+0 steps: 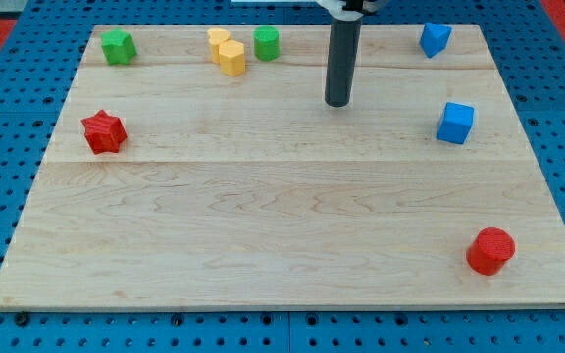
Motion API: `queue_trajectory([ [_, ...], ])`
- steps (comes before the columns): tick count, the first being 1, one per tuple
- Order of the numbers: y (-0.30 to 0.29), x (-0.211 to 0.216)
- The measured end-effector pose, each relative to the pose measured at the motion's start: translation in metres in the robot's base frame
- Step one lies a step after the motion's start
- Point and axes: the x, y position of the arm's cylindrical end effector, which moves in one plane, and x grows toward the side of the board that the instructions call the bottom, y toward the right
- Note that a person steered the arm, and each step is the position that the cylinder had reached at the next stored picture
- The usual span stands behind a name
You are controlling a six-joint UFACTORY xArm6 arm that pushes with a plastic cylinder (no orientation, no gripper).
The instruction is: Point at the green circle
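The green circle (267, 43), a short green cylinder, stands near the board's top edge, left of centre. My tip (337, 101) is on the board to the right of it and lower in the view, well apart from it. A yellow block (227, 51) of irregular shape lies just left of the green circle. A green star-like block (119, 46) sits at the top left.
A red star (104, 131) lies at the left. A blue block (435, 38) sits at the top right, a blue cube (455, 123) below it. A red cylinder (490, 250) stands at the bottom right. The wooden board (263, 245) rests on a blue perforated table.
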Motion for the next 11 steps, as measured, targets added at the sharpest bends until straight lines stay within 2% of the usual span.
queue_trajectory([
  [1, 0.0, -0.037],
  [4, -0.018, -0.071],
  [11, -0.076, -0.075],
])
